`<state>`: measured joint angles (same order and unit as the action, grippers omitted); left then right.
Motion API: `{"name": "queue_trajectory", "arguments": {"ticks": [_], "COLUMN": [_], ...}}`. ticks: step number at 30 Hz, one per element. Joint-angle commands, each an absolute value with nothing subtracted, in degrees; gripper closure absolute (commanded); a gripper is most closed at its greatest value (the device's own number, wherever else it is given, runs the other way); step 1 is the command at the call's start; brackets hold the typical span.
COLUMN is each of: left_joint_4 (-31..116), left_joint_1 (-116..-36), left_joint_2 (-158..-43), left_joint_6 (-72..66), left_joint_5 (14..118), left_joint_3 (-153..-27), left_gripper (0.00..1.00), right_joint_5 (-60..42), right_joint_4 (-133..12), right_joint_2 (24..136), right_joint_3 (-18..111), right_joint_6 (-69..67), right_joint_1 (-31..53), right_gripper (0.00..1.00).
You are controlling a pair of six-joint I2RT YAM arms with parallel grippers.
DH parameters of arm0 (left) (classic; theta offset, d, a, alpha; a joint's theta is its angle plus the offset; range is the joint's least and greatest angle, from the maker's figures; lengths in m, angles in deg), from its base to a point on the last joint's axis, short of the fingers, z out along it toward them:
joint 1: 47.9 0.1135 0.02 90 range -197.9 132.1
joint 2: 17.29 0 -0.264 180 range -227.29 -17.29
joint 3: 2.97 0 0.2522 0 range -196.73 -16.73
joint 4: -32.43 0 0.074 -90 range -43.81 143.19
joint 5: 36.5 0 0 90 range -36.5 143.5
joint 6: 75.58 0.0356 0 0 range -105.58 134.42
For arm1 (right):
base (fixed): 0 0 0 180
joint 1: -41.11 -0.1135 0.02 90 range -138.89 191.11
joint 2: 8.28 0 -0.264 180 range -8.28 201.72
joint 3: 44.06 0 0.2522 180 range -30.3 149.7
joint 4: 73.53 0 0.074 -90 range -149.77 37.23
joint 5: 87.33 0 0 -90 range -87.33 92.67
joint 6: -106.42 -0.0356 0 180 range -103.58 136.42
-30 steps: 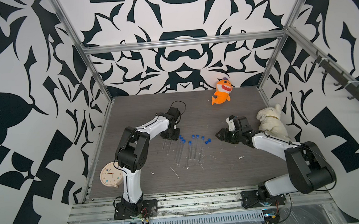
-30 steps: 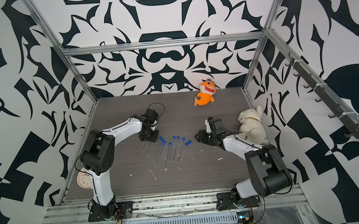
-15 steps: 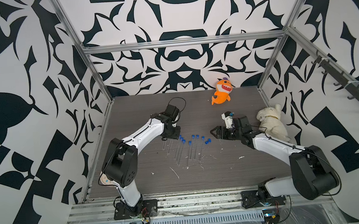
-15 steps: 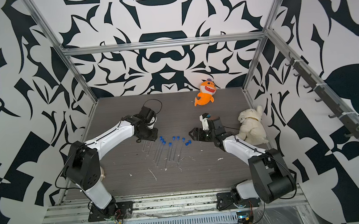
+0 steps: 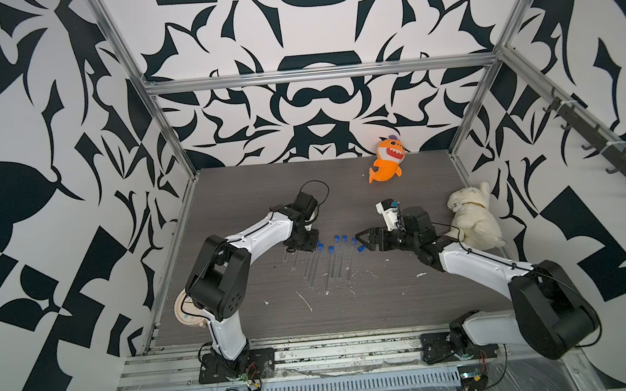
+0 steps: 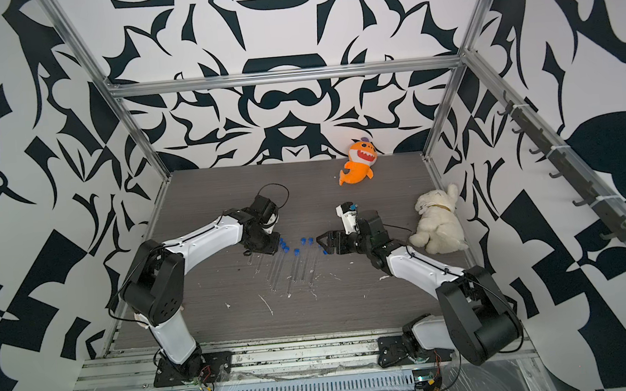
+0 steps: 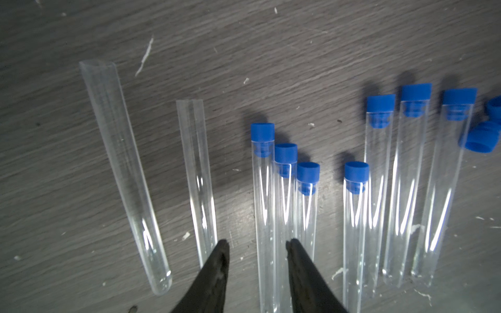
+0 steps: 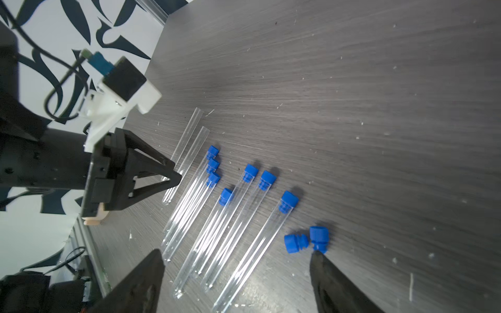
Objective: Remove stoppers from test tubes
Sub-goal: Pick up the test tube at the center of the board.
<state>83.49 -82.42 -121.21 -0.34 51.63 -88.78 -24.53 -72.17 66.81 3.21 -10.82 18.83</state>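
Observation:
Several clear test tubes [image 7: 406, 189] lie side by side on the grey table [image 5: 342, 194], each plugged with a blue stopper [image 7: 416, 93]. Two more tubes [image 7: 122, 162] lie beside them with open mouths. Two loose stoppers [image 8: 295, 242] rest on the table at the row's right end. My left gripper [image 7: 257, 244] hovers open over the tubes, its fingers astride one stoppered tube [image 7: 264, 203] without touching it. My right gripper [image 8: 235, 254] is wide open and empty, one fingertip [image 8: 318, 260] right next to a loose stopper [image 8: 318, 238]. Both top views show the grippers, left [image 5: 302, 247] and right [image 6: 321, 243], flanking the row.
An orange shark plush [image 5: 385, 160] lies at the back wall and a white plush dog [image 5: 473, 218] sits by the right arm. A round beige clock [image 5: 185, 315] lies under the left arm's elbow. White scraps [image 5: 304, 300] litter the table in front of the tubes.
My right gripper has moved left toward the tubes and spread its jaws much wider. My left arm has swung its elbow out and brought its gripper slightly nearer the tubes.

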Motion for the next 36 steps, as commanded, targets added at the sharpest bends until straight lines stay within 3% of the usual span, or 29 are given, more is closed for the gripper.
{"name": "queue_trajectory", "arguments": {"ticks": [1, 24, 36], "left_joint_4": [82.4, 81.3, 80.0], "left_joint_1": [-82.6, -83.3, -83.5], "left_joint_2": [-123.0, -126.8, -127.8], "left_joint_6": [-0.2, 0.1, -0.1], "left_joint_5": [52.3, 49.4, 50.1], "left_joint_3": [-88.2, -87.8, -87.0], "left_gripper": [0.60, 0.60, 0.70], "right_joint_5": [-24.0, -22.6, -21.1], "right_joint_4": [-75.3, -74.5, -74.2], "right_joint_2": [64.2, 60.5, 60.5], "right_joint_3": [2.8, 2.1, 2.0], "right_joint_6": [-10.5, -10.9, -11.0], "right_joint_1": [18.3, 18.3, 18.4], "right_gripper": [0.01, 0.00, 0.00]}}
